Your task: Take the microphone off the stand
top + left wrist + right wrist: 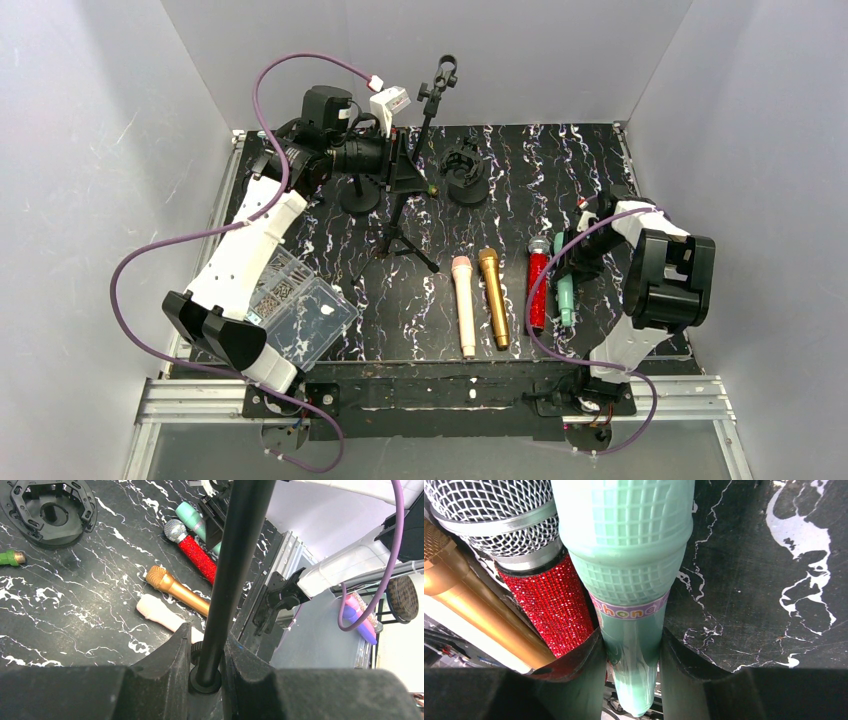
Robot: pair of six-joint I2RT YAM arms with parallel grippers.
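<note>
Left gripper (206, 656) clamped on stand pole (235, 555); right gripper (631, 672) closed around mint microphone (634, 540) just right of red mic (551, 605); gold mic (493, 300), pink mic (464, 305) left of it

Mic (634, 555): mint green plastic, moulded grid head, purple band with lettering below the head, and a handle that tapers. It's off the stand and well apart from it, on the right side. It runs near-to-far with the head at the far end, and looks roughly level. Right gripper (631, 647) is clamped on the handle just below the band. Can't tell if it's touching the surface.

Stand (405, 200): black tripod, legs spread, at rear centre-left. The thin pole leans up and to the right, with a clip at the top. Left gripper (206, 645) is closed on the pole.
</note>
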